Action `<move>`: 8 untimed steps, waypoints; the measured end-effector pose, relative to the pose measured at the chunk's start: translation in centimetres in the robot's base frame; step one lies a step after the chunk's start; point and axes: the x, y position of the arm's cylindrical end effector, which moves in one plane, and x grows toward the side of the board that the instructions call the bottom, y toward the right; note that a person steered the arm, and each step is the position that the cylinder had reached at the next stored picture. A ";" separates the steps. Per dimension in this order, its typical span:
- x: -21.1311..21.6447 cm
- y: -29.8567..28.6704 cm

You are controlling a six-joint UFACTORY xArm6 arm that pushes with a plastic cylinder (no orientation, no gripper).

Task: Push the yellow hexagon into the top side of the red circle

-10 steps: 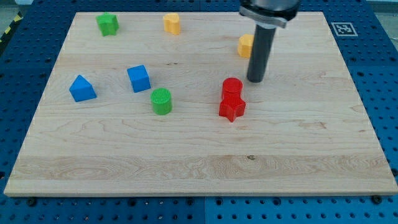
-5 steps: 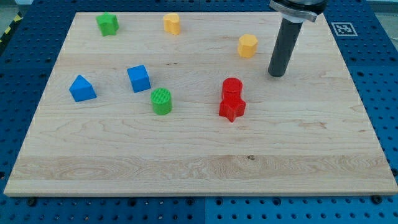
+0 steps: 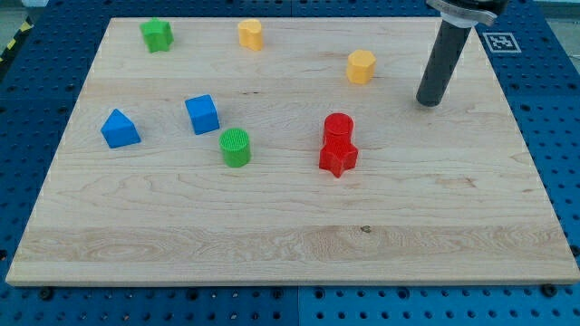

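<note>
The yellow hexagon lies on the wooden board in the upper right part. The red circle stands below it, a little to the left, with a clear gap between them. A red star-shaped block touches the red circle's bottom side. My tip rests on the board to the right of the yellow hexagon and a little lower, up and to the right of the red circle, touching no block.
A second yellow block and a green star lie near the board's top edge. A blue cube, a blue triangle-like block and a green cylinder lie left of the red blocks.
My tip has slid to the right and slightly up, away from the yellow hexagon and the red circle. No block has moved.
</note>
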 end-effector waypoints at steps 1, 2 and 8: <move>-2.2 0.6; -8.0 0.0; -6.4 -10.6</move>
